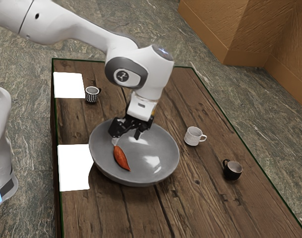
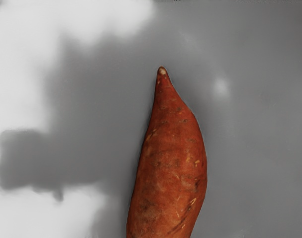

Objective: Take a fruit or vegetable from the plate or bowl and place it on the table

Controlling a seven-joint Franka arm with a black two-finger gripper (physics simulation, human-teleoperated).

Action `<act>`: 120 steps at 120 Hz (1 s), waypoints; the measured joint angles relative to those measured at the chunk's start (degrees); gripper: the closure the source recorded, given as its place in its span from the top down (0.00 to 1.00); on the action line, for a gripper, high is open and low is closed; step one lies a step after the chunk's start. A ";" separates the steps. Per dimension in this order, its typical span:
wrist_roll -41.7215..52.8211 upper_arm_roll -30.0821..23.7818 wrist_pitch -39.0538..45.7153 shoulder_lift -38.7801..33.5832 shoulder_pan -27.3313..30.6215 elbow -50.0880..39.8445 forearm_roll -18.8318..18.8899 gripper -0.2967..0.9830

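Observation:
My black gripper (image 1: 127, 138) is low over the grey bowl (image 1: 166, 167), its two fingers spread apart with a gap between them. An orange-red sweet potato (image 1: 122, 158) lies inside the bowl, its upper end close to the fingertip on the exterior view's left. Whether that fingertip touches it, I cannot tell. In the wrist view the sweet potato (image 2: 169, 163) shows its pointed tip and reddish skin against the grey bowl surface (image 2: 255, 129); its other end runs out of the picture.
On the wooden table (image 1: 195, 213) stand a striped cup (image 1: 91, 95) near the far edge, a white mug (image 1: 193, 137) beside the bowl and a dark mug (image 1: 232, 171) farther to the exterior view's right. Two white patches (image 1: 69, 85) lie along the table's edge on the exterior view's left.

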 joint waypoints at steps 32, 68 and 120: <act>3.40 0.04 -0.14 -0.47 -0.53 -2.23 -1.69 0.77; 5.70 0.00 1.11 0.29 -1.18 -3.61 -2.28 0.77; 7.26 0.00 2.90 3.26 -1.40 -3.67 -2.35 0.77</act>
